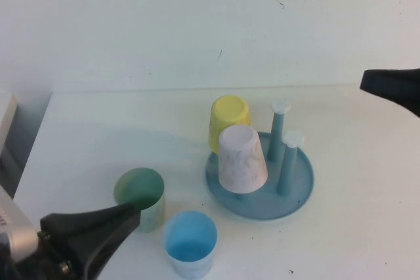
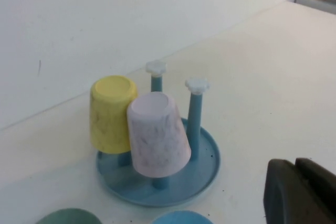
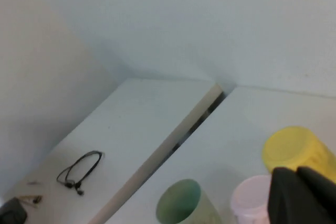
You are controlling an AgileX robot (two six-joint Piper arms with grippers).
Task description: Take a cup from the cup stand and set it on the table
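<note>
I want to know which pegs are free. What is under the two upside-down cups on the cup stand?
The yellow cup and the marbled cup each sit on a peg of the cup stand; only the peg bottoms show. Two capped pegs are bare.

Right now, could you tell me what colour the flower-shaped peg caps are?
White flower-shaped caps on blue pegs; clearest in the left wrist view.

High view: raised, angled down over the table (image 1: 98, 129) — whole scene. Wrist views: lower, oblique, from opposite sides — sharing the cup stand's (image 2: 207, 166) hung tumblers.
</note>
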